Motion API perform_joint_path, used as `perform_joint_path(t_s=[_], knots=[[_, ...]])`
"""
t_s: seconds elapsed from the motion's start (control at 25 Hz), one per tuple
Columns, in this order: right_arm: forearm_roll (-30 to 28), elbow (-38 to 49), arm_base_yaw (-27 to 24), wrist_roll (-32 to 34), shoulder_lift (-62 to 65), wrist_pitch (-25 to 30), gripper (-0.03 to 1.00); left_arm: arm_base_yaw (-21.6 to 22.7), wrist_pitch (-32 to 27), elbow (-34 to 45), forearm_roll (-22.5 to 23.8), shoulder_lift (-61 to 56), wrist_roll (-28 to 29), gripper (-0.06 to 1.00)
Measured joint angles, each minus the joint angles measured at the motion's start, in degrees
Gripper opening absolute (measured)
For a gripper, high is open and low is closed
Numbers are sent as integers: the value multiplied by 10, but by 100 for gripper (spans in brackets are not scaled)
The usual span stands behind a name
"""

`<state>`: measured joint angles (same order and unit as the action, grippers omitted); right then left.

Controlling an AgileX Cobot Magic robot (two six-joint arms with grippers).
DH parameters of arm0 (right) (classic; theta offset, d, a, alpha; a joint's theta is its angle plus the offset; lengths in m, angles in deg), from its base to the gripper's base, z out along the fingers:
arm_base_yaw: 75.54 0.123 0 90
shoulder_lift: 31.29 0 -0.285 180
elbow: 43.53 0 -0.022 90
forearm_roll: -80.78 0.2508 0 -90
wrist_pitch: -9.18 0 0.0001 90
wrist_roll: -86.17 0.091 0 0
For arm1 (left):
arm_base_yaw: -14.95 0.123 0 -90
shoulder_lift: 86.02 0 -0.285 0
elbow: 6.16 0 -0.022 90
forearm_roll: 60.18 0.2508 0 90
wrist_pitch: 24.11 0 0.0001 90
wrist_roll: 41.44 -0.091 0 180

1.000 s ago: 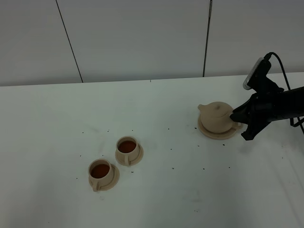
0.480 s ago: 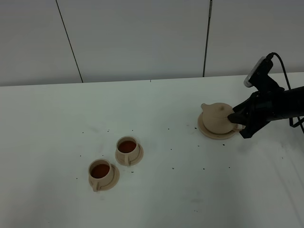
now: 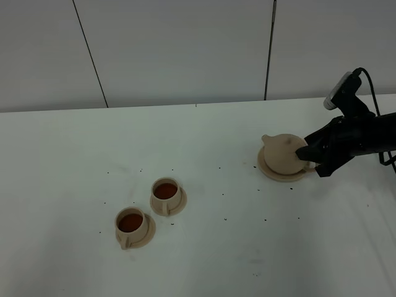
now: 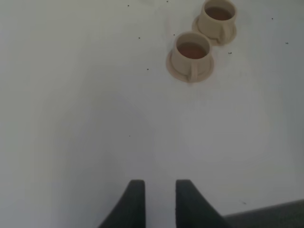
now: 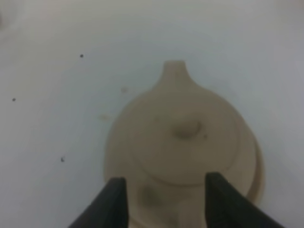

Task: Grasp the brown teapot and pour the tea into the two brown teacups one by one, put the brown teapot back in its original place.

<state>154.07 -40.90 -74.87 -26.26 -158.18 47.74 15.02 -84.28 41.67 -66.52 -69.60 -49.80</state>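
Note:
The brown teapot sits upright on its wide round saucer, the original place, at the right of the table. My right gripper is at the pot's handle side, touching or very near it. In the right wrist view the teapot fills the frame, spout pointing away, and my right gripper is spread wide with the pot's rear between its fingers; the handle is hidden. The two brown teacups stand on small saucers at the left front, both holding dark tea. My left gripper is partly open and empty, well short of the teacups.
Small dark specks are scattered over the white table. A white panelled wall runs along the table's far edge. The right arm's cable hangs near the right edge.
The teapot has settled flat onto its saucer. My right arm has shifted slightly right and back, and its wrist has risen a little. The cups and left gripper have not moved.

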Motion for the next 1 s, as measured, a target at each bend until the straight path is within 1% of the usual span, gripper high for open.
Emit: perform_joint_path(t_s=[0.36,0.52,0.64,0.84,1.0], knots=[[-1,0,-7,1,70,9,40,0,0,0,0,0,0,23],[-2,0,-8,21,109,10,40,0,0,0,0,0,0,23],[-18,0,-8,35,150,11,40,0,0,0,0,0,0,23],[-65,0,-8,91,226,1,40,0,0,0,0,0,0,23],[-95,0,-8,142,280,-19,40,0,0,0,0,0,0,23]])
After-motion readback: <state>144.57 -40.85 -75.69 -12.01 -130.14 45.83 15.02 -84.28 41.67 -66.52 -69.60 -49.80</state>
